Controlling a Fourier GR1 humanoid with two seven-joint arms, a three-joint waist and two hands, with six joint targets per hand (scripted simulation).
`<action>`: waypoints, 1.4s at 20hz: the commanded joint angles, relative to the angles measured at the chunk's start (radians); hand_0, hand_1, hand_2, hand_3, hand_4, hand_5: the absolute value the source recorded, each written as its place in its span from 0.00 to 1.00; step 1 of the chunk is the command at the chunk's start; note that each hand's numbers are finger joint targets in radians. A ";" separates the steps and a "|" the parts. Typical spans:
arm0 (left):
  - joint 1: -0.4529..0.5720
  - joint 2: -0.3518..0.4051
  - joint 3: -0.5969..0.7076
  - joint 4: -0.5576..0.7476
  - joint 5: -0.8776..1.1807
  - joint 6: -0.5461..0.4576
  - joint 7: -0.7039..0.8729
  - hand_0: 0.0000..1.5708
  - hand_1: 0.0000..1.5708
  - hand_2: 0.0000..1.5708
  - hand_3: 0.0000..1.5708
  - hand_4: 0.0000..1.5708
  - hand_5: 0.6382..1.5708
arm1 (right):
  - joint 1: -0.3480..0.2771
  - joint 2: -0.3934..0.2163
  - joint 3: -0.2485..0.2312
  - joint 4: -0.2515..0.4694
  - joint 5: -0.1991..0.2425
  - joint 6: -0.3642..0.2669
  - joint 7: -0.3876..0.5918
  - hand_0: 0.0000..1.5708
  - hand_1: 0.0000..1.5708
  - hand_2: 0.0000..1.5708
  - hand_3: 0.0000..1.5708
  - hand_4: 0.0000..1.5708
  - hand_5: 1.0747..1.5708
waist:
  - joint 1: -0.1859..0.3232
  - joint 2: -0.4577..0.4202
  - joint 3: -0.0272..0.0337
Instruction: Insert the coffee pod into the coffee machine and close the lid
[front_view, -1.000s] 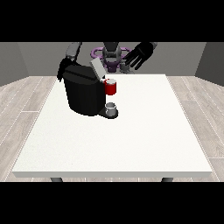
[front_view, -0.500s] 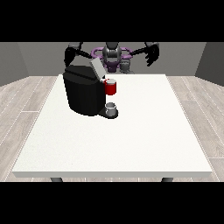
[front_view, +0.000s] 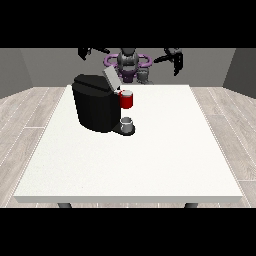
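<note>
The black coffee machine (front_view: 97, 107) stands on the white table (front_view: 150, 160), left of the middle. Its light grey lid (front_view: 110, 78) is tilted up at the top. A red thing at the machine (front_view: 127, 100) sits at its front, and a grey thing (front_view: 128, 124) rests on the base below it. The hand at the view's left (front_view: 84, 52) is raised high behind the machine, apart from it. Above the table's far edge, the hand at the view's right (front_view: 175, 61) is raised too, its fingers hanging relaxed and holding nothing.
The robot's torso (front_view: 128, 64) stands behind the table's far edge. The table's white top stretches from the machine to the near edge and to the right. A wood-look floor lies around the table.
The hand at the view's left has lifted off the machine's top and swung up and slightly inwards. The hand at the view's right has moved outwards. The lid stays tilted up.
</note>
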 joint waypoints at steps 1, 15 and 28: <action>0.022 -0.010 -0.071 -0.081 0.108 0.014 0.069 0.00 0.00 0.00 0.00 0.23 1.00 | -0.061 -0.051 -0.041 0.039 -0.017 0.035 0.018 0.00 0.00 0.00 0.00 0.00 1.00 | 0.024 0.026 0.0006; 0.173 -0.011 -0.231 -0.428 0.216 0.006 0.146 0.00 0.00 0.00 0.00 0.23 1.00 | -0.240 -0.078 -0.198 0.221 -0.168 0.032 0.076 0.00 0.00 0.00 0.00 0.11 1.00 | 0.121 0.172 0.0007; 0.205 0.054 -0.202 -0.673 0.272 0.020 0.247 0.00 0.00 0.00 0.00 0.23 1.00 | -0.409 -0.048 -0.104 0.291 -0.125 0.037 0.066 0.00 0.00 0.00 0.00 0.00 1.00 | 0.070 0.298 0.0003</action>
